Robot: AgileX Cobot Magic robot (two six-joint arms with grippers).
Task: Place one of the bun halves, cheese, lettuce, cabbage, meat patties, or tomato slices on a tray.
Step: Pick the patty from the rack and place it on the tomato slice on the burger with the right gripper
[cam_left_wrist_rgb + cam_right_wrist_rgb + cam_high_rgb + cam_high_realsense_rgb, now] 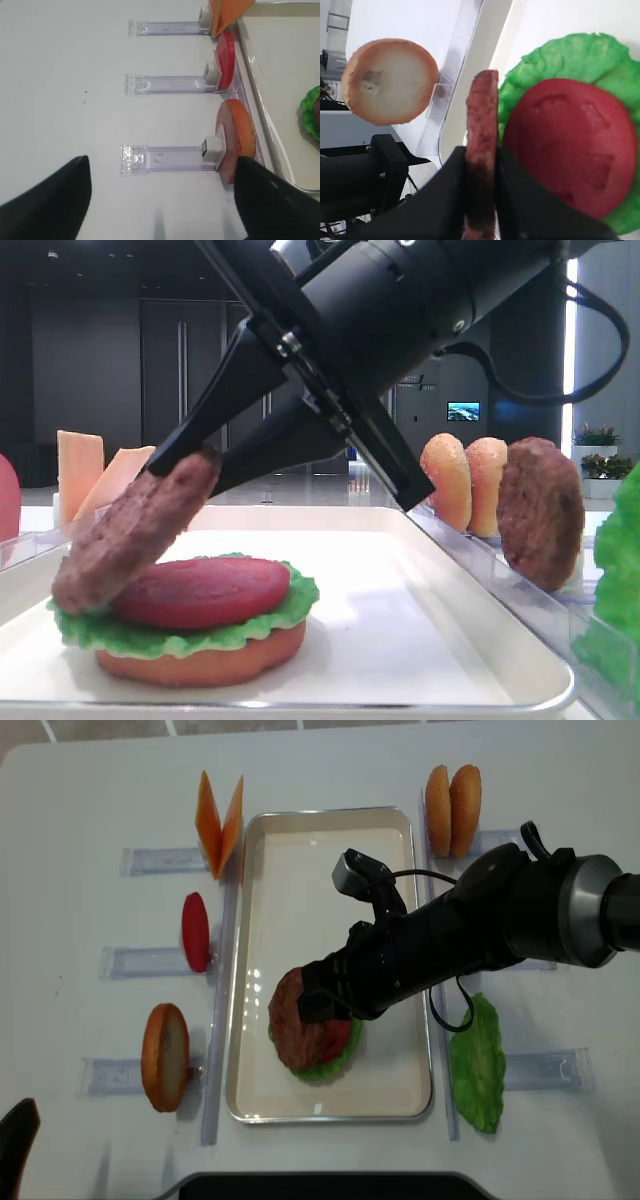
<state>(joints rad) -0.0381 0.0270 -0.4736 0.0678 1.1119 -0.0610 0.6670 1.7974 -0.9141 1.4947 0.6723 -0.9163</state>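
My right arm (pixel 520 915) is showing a thick, round, matte black casing, going glossy grey at the end farthest from the tray (pixel 330 820). A small grey camera block (pixel 350 870) is sitting on top of it, and thin black cables (pixel 445 1010) are looping off its side. My right claw (pixel 481 165) is showing two flat black tapering fingers (pixel 225 385), with small silver screws (pixel 290 340) glinting at their base. My left claw (pixel 160 200) is showing only two rounded black fingertips (pixel 55 200).
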